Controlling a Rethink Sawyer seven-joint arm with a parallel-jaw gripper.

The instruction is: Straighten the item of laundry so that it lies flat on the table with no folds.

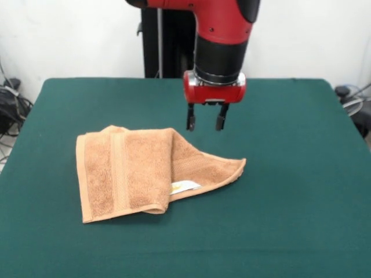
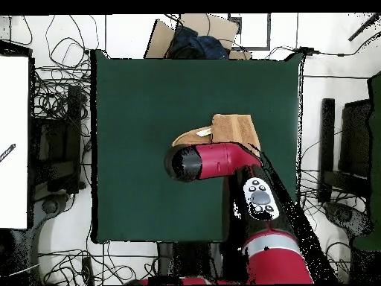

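A: One fold, poss. two, was showing in the small orange-tan terry towel (image 1: 139,174) on the big dark green cloth-topped table (image 1: 301,174). Going left to right in the front view: the left part lay doubled over, a woven band running down it near the left edge, rounded fold lip at its bottom right.

B: And right of that?

A: A lower layer stuck out from under the doubled part, tapering to a corner pointing right. The small white label (image 1: 185,186) sat on that lower layer, just beside the fold lip. So the towel was nowhere near flat, prob. half done at best.

B: Where was the arm?

A: The red and black gripper (image 1: 206,123) hung above the table behind the towel, near its far edge, w/ both dark fingers (image 1: 191,121) spread and holding nothing. Not touching the cloth. Overhead, the red arm (image 2: 216,161) covered part of the towel, so only the far portion and one corner showed there.

B: Why hover there, open?

A: My guess: still on the move, off to the right of the top layer and not lined up to peel it back. Risk was pinching both layers at once.
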